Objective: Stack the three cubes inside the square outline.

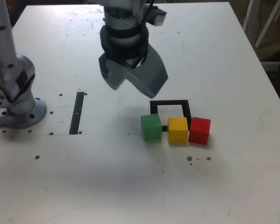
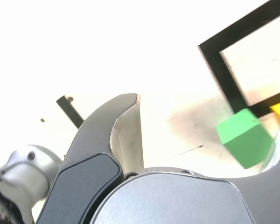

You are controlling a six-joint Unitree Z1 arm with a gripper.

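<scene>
Three cubes [image 1: 178, 130] near open gripper [image 1: 134, 74], unstacked.

Exterior looks down — wrist, apparently closer — sharing outline [image 1: 170, 102].

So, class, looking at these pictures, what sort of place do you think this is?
Probably a robotics lab or test bench: a robot arm hangs over a scuffed white table, its fingers open, with plain coloured cubes beside a black square outline.
</scene>
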